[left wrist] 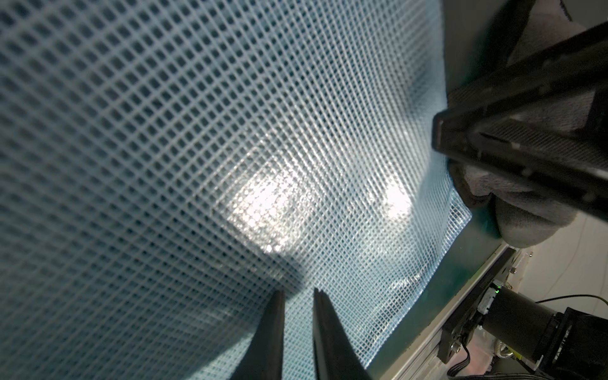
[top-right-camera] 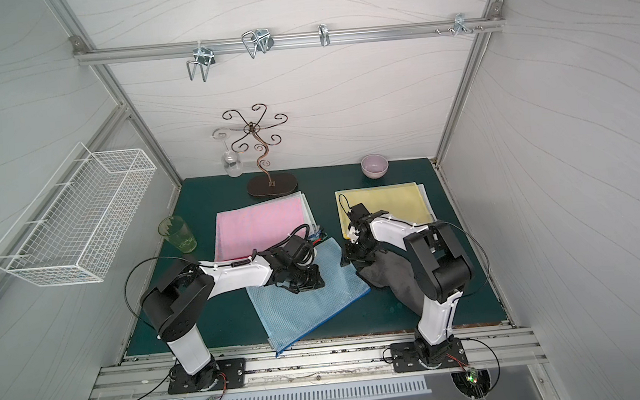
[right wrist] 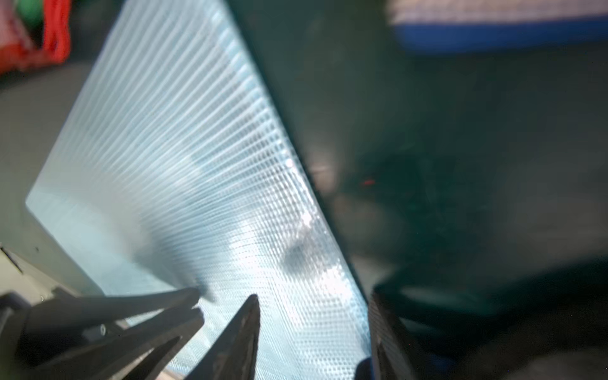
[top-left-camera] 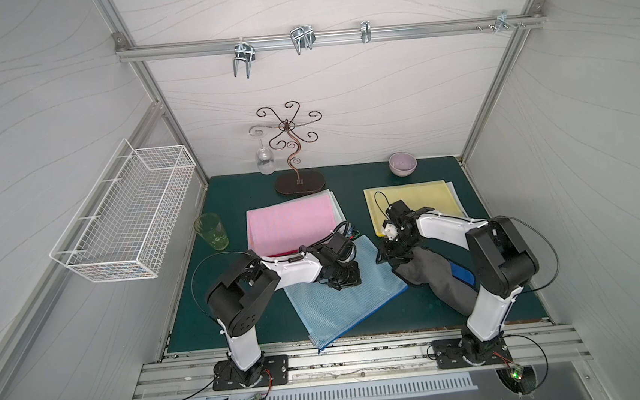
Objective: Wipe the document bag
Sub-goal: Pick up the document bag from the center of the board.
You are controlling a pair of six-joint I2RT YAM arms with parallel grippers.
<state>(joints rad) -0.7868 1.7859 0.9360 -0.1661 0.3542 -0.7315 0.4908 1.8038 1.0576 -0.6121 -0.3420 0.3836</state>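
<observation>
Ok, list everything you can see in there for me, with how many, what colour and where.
blue document bag: one, blue mesh, front centre
pink document bag: one, pink, behind it, topping a stack
yellow document bag: one, yellow, back right
cloth: one, grey, right of blue document bag
blue patch: one, dark-edged, part of cloth
tumbler: one, green, left side
stand: one, copper wire, back centre
wine glass: one, clear, hanging from stand
bowl: one, lilac, back right
basket: one, white wire, left wall
hooks: four, metal, back rail
mat: one, dark green, tabletop
arms: two, black and white, front
left pincer: black, narrowly open over blue document bag
right pincer: black, open at its edge, beside cloth
</observation>
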